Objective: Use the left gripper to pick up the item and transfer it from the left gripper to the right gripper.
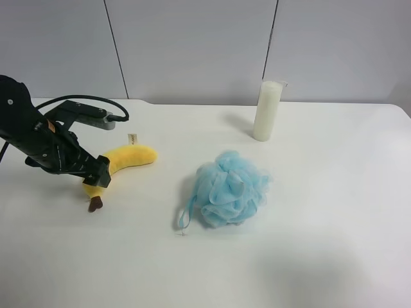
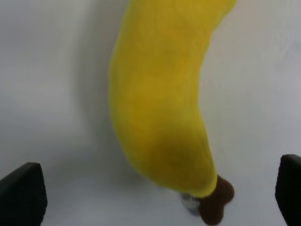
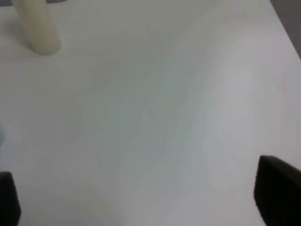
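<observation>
Yellow plush banana (image 1: 128, 157), soft and curved: you find it lying flat on the white desk (image 1: 321, 244), toward the exterior high view's left side. Its dark brown stem tip (image 1: 96, 205) points to the near edge. Its small tan fabric tag (image 1: 132, 138) sticks out beside the thicker end.

Left tool (image 1: 96, 176), all black, with a looping black cable (image 1: 83, 99): you have it low over the stem half of the banana. In the left wrist view its two fingers (image 2: 21, 195) stand wide apart, released, with the banana (image 2: 164, 108) between them. Bare desk shows on either side, so neither finger touches the plush.

Right tool (image 3: 143, 193): it appears only in the right wrist view. Its dark fingers sit at opposite edges of that picture, spread, with only bare desk between them.

Tall white cylinder (image 1: 267, 110): you see it upright at the far side of the desk, well apart from the banana. It also shows in the right wrist view (image 3: 37, 28).

Fluffy light-blue mesh bath sponge (image 1: 230, 188): it rests mid-desk, apart from both banana and cylinder, with a thin cord loop (image 1: 185, 218) trailing toward the near edge.
</observation>
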Action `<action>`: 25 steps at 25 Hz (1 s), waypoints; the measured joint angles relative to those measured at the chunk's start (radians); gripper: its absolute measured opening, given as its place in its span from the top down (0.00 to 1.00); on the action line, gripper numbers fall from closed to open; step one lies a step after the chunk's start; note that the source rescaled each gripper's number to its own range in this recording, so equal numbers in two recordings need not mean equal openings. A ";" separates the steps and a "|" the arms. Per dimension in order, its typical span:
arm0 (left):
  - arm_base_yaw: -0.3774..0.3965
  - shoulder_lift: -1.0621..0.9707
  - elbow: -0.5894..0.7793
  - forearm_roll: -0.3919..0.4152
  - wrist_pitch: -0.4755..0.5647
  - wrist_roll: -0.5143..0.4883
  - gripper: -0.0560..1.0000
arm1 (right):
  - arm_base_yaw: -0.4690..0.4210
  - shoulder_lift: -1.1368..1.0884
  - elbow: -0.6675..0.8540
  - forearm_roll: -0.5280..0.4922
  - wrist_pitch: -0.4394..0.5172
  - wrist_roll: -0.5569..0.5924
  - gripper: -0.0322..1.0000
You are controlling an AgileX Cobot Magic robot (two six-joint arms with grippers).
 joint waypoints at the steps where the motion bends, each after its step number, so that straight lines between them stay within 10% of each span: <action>1: 0.000 0.012 0.000 0.000 -0.011 0.000 0.00 | 0.000 0.000 0.000 0.000 0.000 0.000 0.00; 13: 0.000 0.135 -0.001 0.000 -0.075 -0.005 0.04 | 0.000 0.000 0.000 0.000 0.000 0.000 0.00; 25: 0.000 0.102 -0.001 -0.047 -0.038 -0.007 0.95 | 0.000 0.000 0.000 0.000 0.000 0.000 0.00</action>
